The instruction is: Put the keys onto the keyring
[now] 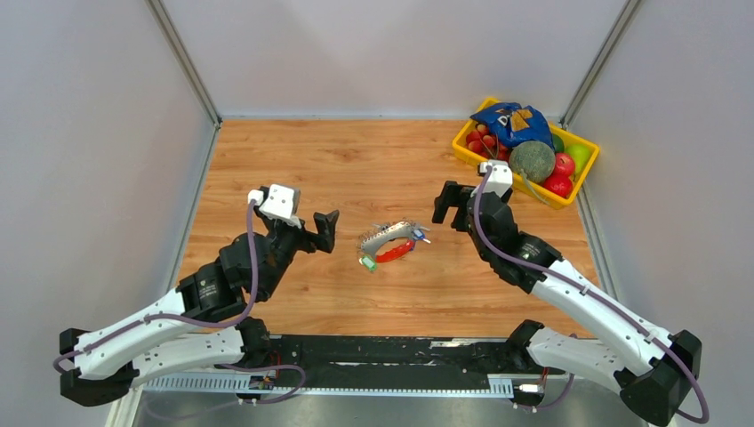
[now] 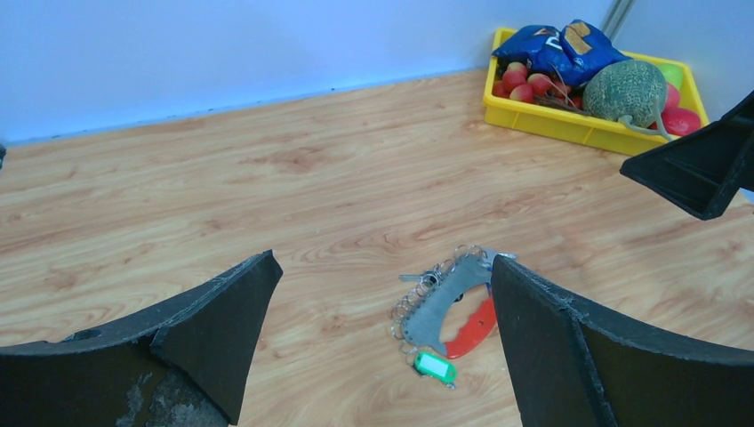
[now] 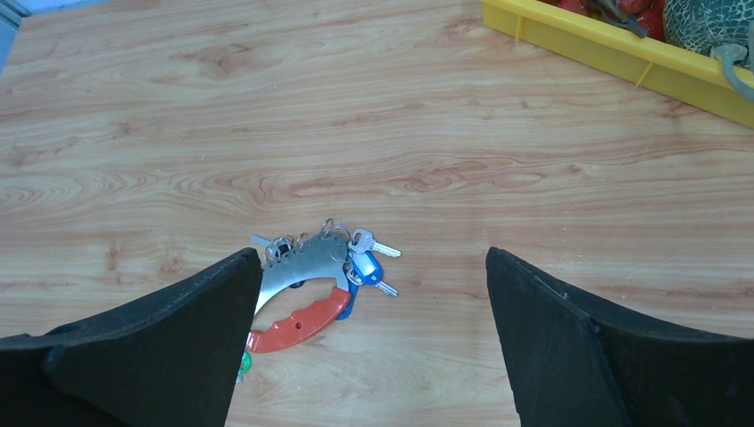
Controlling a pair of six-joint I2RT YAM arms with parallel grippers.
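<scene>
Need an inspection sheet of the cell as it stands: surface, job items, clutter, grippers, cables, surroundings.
Surface: wooden table, no spills or damage seen.
Job's things: keyring lies mid-table, grey strap curled, red strip and green tip showing; keys bunched at its ring end; cannot tell if threaded.
Clutter: yellow bin in far right corner, holding snack bag, melon, fruit.
Grippers: left gripper and right gripper flank the keyring, jaws open, empty.
Cables: purple cable along each arm, clear of the keyring.
Surroundings: plain grey walls.

Left gripper (image 1: 320, 231) and right gripper (image 1: 447, 205), both wide open, facing inward.
</scene>
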